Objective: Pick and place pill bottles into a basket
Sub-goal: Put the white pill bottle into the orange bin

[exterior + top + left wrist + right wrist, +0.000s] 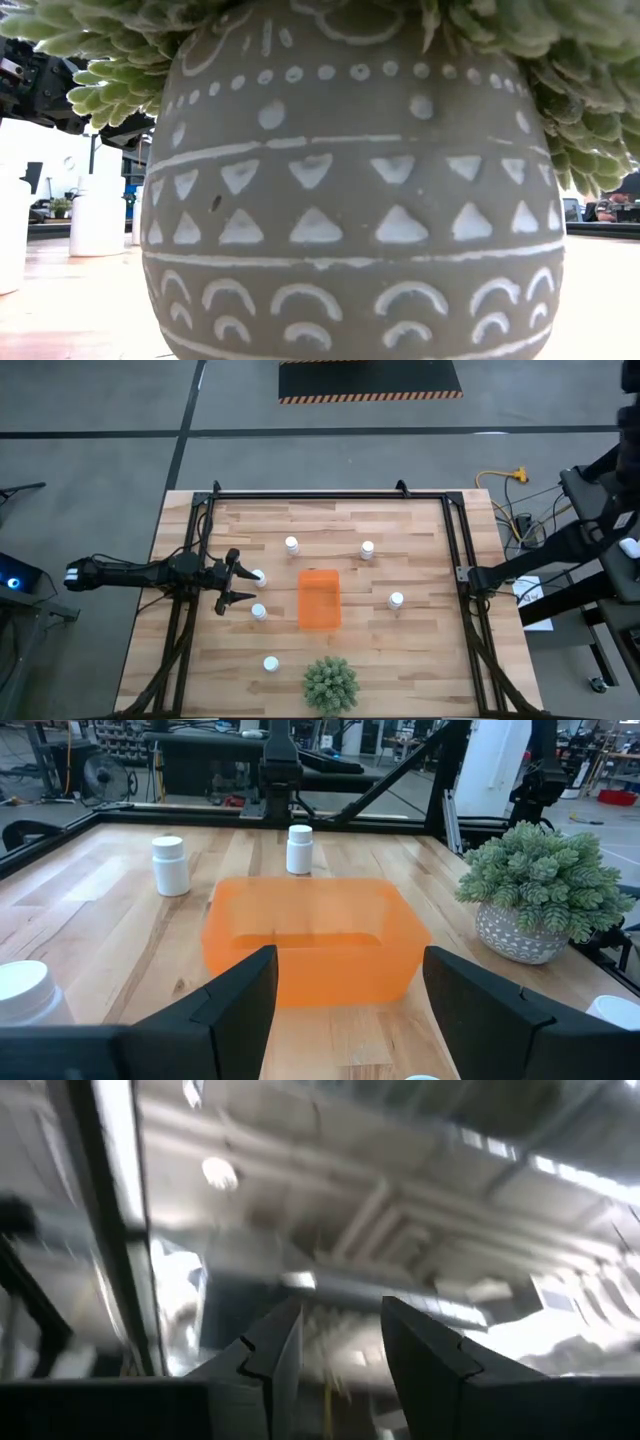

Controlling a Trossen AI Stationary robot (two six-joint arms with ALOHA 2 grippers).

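Basket (319,599): bright orange bin at the middle of the wooden counter (420,660); in the high view its long axis runs from the far edge toward the near edge, where the plant stands. The left wrist view looks across one long wall (310,955).
Basket contents: nothing shows inside through the translucent walls in either view.
Pill bottles: six, all upright with caps up, all on the counter outside the basket.
Bottle far left (291,545): beyond the basket, toward the left arm's side.
Bottle far right (368,549): beyond the basket, toward the right side.
Bottle right (397,600): beside the basket's right long wall, apart from it.
Bottle at claw (259,576): just ahead of the left claw's fingertips, left of the basket.
Bottle below claw (259,612): near the basket's left long wall, just nearer than the claw.
Bottle near (270,664): toward the near edge, left of the plant.
Left claw (240,585): low over the counter's left part, pointing at the basket, fingers spread wide with nothing between them; its own camera shows the two dark fingers (240,1005) framing the basket.
Right claw (340,1360): in motion off the counter to the right, aimed up at the ceiling, fingers drawn together on nothing.
Plant (330,683): green spiky plant in a grey patterned pot (350,200), at the near edge, just beyond the basket's short end; it fills the low view.
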